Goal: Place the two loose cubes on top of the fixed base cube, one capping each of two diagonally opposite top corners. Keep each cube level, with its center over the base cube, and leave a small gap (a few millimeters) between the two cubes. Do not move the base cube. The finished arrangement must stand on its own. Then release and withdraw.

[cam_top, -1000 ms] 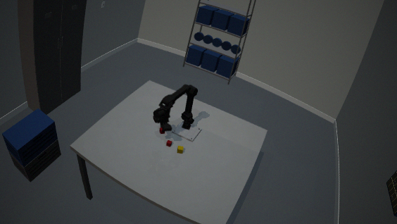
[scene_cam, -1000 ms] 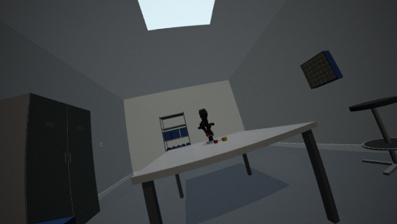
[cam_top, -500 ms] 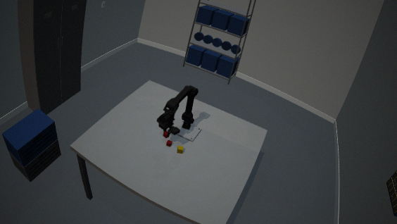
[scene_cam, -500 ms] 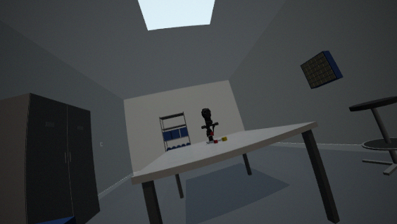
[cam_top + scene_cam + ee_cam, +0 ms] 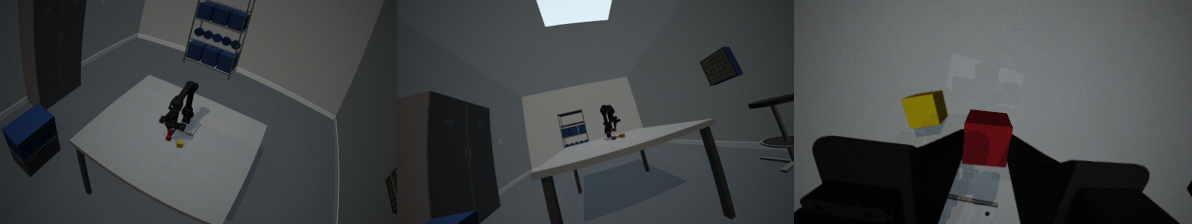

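My gripper (image 5: 170,131) (image 5: 614,129) (image 5: 986,137) is shut on a red cube (image 5: 170,132) (image 5: 614,129) (image 5: 987,146), held above the table and looking roughly level in the wrist view. A second red cube (image 5: 168,138) (image 5: 614,138) sits on the table. In the top view it appears just below the held cube; in the wrist view it is not seen, apparently hidden behind the held cube. The yellow cube (image 5: 179,144) (image 5: 622,135) (image 5: 921,111), seemingly the base cube, sits on the table with nothing on top, ahead and to the left of the held cube in the wrist view.
The table (image 5: 134,155) (image 5: 594,152) carries the arm (image 5: 182,96) (image 5: 607,121). A pale plate with a dark edge (image 5: 972,201) lies by the arm's base. A shelf rack, a cabinet and blue crates stand away from the table.
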Robot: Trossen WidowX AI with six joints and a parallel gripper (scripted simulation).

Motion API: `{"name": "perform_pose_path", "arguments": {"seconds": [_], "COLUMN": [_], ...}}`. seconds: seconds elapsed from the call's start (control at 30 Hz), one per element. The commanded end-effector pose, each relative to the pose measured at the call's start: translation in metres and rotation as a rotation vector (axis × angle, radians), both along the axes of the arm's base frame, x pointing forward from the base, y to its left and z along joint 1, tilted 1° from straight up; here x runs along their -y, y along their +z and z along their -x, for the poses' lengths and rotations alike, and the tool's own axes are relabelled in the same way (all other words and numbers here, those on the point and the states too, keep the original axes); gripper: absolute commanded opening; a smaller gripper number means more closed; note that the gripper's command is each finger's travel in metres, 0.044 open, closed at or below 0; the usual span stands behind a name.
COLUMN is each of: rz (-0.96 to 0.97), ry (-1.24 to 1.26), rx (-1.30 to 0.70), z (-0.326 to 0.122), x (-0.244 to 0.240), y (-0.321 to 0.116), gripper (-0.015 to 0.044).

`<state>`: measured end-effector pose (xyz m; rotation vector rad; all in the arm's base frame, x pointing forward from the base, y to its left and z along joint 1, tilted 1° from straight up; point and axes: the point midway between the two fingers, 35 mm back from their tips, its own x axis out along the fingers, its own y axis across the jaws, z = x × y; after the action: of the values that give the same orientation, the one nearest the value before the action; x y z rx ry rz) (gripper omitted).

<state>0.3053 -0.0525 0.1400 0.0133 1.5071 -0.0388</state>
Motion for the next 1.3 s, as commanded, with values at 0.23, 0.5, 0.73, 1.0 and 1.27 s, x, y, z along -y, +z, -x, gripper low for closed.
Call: {"name": "perform_pose_path", "arguments": {"seconds": [0.23,0.5,0.73,1.0,1.27], "rz": [0.012,0.02,0.027,0.034,0.035], "ry": [0.35,0.592,0.804,1.005,1.015], "rx": [-0.017,-0.021,-0.024,-0.026,-0.026], "z": [-0.007,-0.009,-0.009,-0.009,-0.008], "x": [-0.034,-0.058,-0.079,-0.1,-0.101], "y": [-0.008,-0.012,-0.015,-0.018,-0.019], "gripper": [0.0105,0.0105,0.0105,0.0105,0.0105]}}
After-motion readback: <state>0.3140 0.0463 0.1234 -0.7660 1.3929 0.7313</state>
